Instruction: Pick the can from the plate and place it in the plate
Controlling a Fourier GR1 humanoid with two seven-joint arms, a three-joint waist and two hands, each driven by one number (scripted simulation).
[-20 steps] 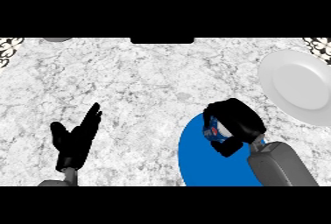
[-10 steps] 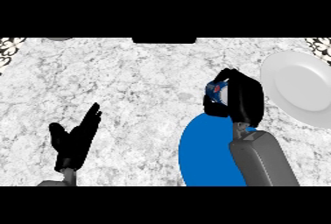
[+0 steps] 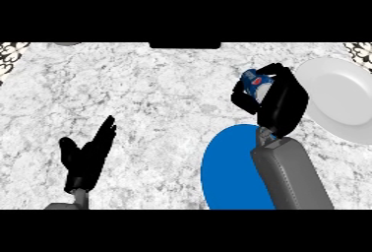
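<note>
While the right hand hangs over the marble counter, its fingers and thumb are curled round the can, of which only a blue top end with a red-and-white mark shows above the black fingers. Can is off both plates: it sits in the hand between the blue plate and the white plate, closer to the white one's left rim. The hand overlaps that rim in the head view.

Blue plate lies at near right, partly hidden by the grey right forearm that crosses it. White plate lies at far right, cut by the view's edge, nothing on it.

Left hand shows at near left, fingers straight and pointing up and to the right, thumb apart, holding nothing, resting above the counter.

Patterned black-and-white patches sit at the counter's far corners.
</note>
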